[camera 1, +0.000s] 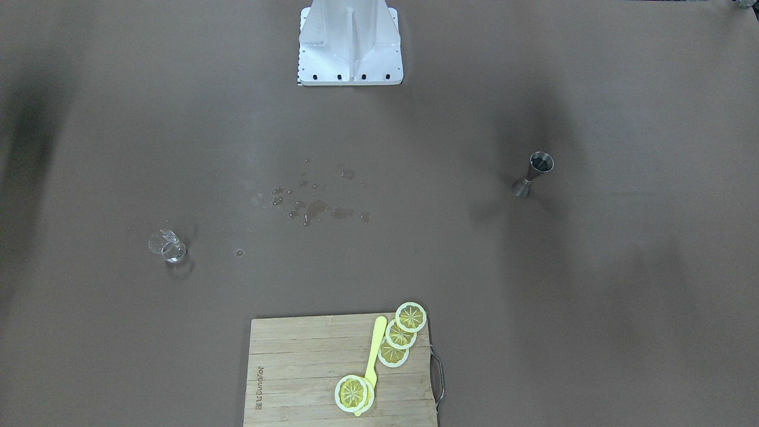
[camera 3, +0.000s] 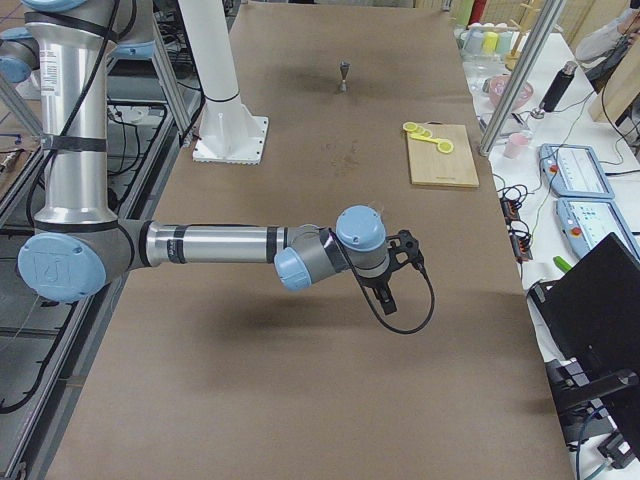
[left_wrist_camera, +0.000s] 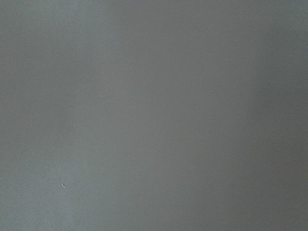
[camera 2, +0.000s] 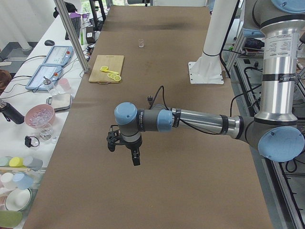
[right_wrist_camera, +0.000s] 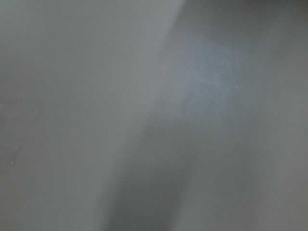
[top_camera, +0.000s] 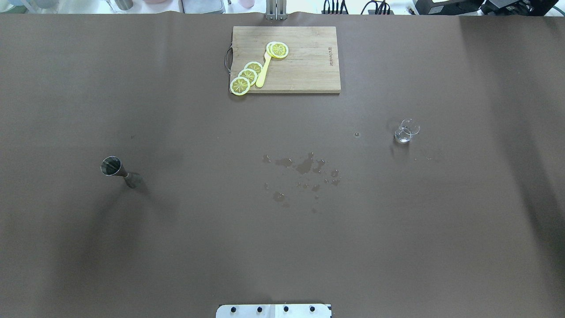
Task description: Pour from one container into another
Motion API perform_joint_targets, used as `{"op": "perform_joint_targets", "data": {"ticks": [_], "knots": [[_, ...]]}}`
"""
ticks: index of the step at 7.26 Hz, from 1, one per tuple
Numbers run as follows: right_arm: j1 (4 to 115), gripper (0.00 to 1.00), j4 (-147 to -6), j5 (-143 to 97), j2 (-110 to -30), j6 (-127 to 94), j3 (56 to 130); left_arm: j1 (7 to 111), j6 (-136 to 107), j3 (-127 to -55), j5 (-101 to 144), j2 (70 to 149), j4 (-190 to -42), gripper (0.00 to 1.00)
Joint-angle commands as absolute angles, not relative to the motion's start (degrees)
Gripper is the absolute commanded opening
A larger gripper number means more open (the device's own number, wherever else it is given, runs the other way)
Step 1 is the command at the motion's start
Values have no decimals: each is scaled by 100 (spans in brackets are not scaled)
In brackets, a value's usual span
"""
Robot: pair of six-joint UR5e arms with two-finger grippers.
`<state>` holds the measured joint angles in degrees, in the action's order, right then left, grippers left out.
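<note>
The cup (top_camera: 406, 130) stands upright on the robot's right half of the bench (top_camera: 220, 256). The jigger (top_camera: 120, 171) stands upright on the left half, well apart from the cup, its dark mouth facing up. Whether either holds liquid cannot be told. Between the two, near the middle of the bench, lies a scatter of wet drops (top_camera: 304, 165), and one lone drop sits near the cup.

At the far edge from the robot lies a wooden board (top_camera: 309, 66) with five lemon slices (top_camera: 247, 76) and a yellow knife (top_camera: 262, 73) on it.

Neither arm shows in the overhead or front views. In the side views each arm reaches out level above bare bench. The left claw (camera 2: 125, 150) and the right claw (camera 3: 397, 275) both point down, well apart from the cup and jigger. How far either claw is open cannot be told. Both wrist views give only a blurred grey surface.
</note>
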<state>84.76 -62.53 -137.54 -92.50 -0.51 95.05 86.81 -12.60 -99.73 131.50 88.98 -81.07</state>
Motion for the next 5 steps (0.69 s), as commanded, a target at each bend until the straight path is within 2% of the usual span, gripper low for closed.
{"op": "perform_joint_targets", "data": {"ticks": [1, 3, 5], "knots": [[8254, 100, -6056, -13947, -9141, -53, 9860, 8178, -1309, -10491, 13402, 9070, -7823, 99], [7921, 100, -5567, -13879, -9123, -105, 10071, 7692, -1965, -10984, 13403, 9289, -7201, 99], [7543, 100, -5038, -13616, -9167, -105, 10072, 7419, -2798, -11799, 13403, 9727, -6186, 99]]}}
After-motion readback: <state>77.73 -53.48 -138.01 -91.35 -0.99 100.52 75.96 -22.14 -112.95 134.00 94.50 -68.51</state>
